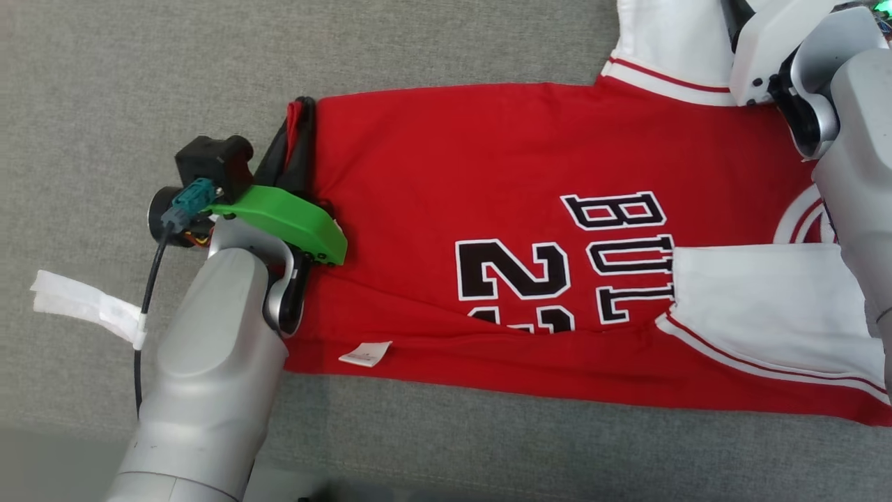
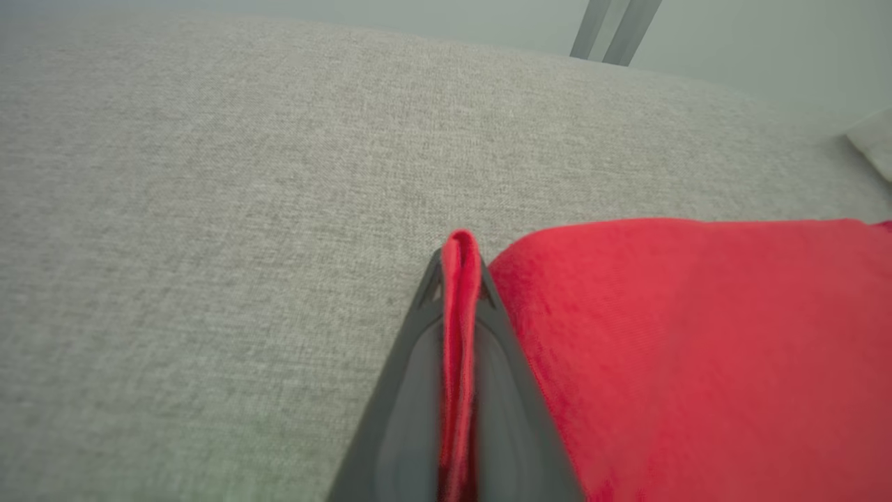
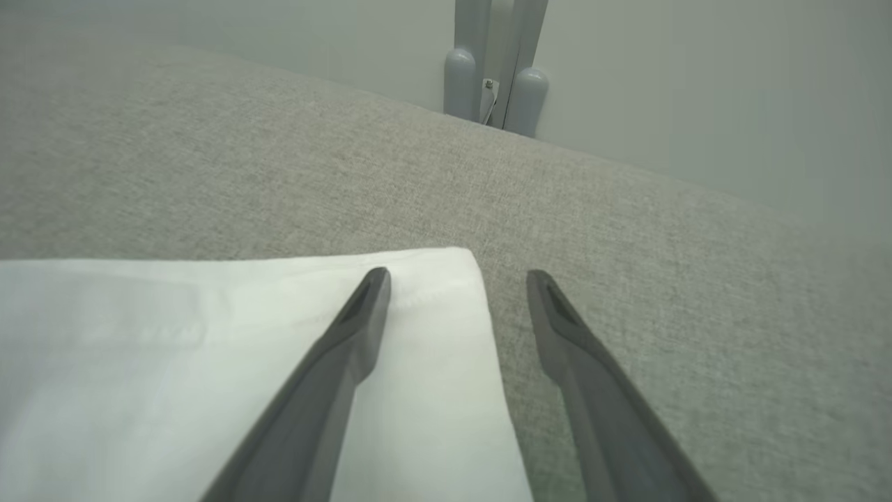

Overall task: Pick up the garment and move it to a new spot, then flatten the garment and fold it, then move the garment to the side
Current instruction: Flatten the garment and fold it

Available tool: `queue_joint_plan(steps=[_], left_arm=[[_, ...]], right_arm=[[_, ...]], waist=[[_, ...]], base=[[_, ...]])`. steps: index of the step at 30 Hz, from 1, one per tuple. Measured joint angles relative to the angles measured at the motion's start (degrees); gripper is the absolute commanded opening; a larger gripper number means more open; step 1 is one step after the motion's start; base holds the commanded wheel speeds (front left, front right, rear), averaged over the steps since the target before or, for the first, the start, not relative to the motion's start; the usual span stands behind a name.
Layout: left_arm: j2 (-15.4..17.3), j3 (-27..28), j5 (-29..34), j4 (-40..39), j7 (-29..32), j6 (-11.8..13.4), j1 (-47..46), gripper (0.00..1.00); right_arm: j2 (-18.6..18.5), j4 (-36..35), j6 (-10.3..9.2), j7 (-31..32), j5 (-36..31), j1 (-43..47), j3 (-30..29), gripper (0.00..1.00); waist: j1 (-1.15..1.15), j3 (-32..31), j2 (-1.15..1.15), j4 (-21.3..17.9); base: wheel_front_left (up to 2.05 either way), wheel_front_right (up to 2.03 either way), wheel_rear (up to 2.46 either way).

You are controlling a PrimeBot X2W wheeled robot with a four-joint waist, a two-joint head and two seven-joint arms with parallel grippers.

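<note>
Left fingers [image 2: 408,376] pinched shut, right fingers [image 3: 341,355] spread apart.

We see a grey woven cloth covering the surface [image 1: 104,84], its weave fine and even, lit softly with no hard shadows. Past the far edge of the surface, in the right wrist view, stands a plain pale grey-green wall [image 3: 732,90]. Against it are two upright grey posts [image 3: 460,87] with rounded ends, close together. In the left wrist view two slanted grey bars [image 2: 633,28] rise beyond the far edge
</note>
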Motion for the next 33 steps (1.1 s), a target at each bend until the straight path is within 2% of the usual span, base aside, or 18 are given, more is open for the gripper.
queue_joint_plan(steps=[4, 5, 6, 7, 11, 14, 17, 19, 24, 28, 33], left_arm=[[0.0, -2.9, -1.8, -0.8, 0.0, 1.1, -0.2, 0.00], [0.0, -3.3, -2.1, -1.1, 0.0, 1.2, -0.2, 0.00], [-0.1, -3.7, -2.3, -1.3, 0.0, 1.4, -0.2, 0.00], [-0.1, -3.9, -2.3, -1.4, 0.0, 1.6, -0.2, 0.00], [-0.1, -3.5, -2.3, -2.5, 0.0, 2.5, -0.2, 0.00], [-0.1, -1.7, -1.1, -4.6, 0.1, 3.1, -0.2, 0.00], [-0.1, 0.7, 1.5, -7.6, 0.1, 3.5, -0.9, 0.00], [-0.2, 2.3, 3.2, -9.1, 0.1, 3.5, -2.4, 0.00], [0.8, 4.7, 6.9, -9.2, 0.1, 2.2, -4.3, 0.00], [2.5, 5.6, 9.4, -7.9, 0.1, 1.0, -4.3, 0.00], [4.3, 8.2, 10.8, -8.1, 0.1, 0.4, 0.6, 0.00]], right_arm=[[-0.5, 2.8, -0.05, 3.2, 0.4, -1.9, 2.4, 1.00], [-0.5, 3.1, -0.07, 3.4, 0.5, -2.4, 2.9, 0.91], [-0.6, 3.4, -0.09, 3.8, 0.7, -2.7, 3.5, 0.26], [-0.6, 3.5, -0.18, 3.9, 0.9, -2.9, 4.1, 0.00], [-0.8, 3.1, -0.05, 1.2, 1.8, -3.4, 5.6, 0.00], [-2.0, 3.5, 0.02, -4.1, 1.0, -3.5, 5.0, 0.00], [-3.4, 4.8, 0.02, -10.8, -0.8, -5.2, 1.8, 0.00], [-3.0, 6.0, 0.02, -14.7, -1.0, -7.2, -2.7, 0.00], [-0.6, 6.4, 0.02, -17.3, -1.2, -7.6, -7.6, 0.00], [0.5, 2.8, 0.01, -17.7, 0.0, -3.7, -8.4, 0.00], [1.2, -9.1, 0.01, -17.9, 5.5, 7.8, -9.1, 0.00]], waist=[[0.00, 0.8, 0.00, 1.8], [0.00, 1.0, 0.00, 2.2], [0.00, 1.2, 0.00, 2.4], [0.00, 1.4, 0.00, 2.5], [0.00, 1.8, 0.00, 2.4], [0.00, 1.7, 0.00, 1.7], [0.00, 1.4, 0.00, 1.0], [0.00, 1.1, 0.00, 0.4], [0.00, 0.5, 0.00, -1.9], [0.00, -0.1, 0.00, -4.3], [0.00, -1.3, 0.00, -7.5]], base=[[0.00, 0.00, 0.00], [0.00, 0.00, 0.00], [0.00, 0.00, 0.00], [0.00, 0.00, 0.00], [0.00, 0.00, 0.00], [0.00, 0.00, 0.00], [0.00, 0.00, 0.00], [0.00, 0.00, 0.00], [0.00, 0.00, 0.00], [0.00, 0.00, 0.00], [0.00, 0.00, 0.00]])
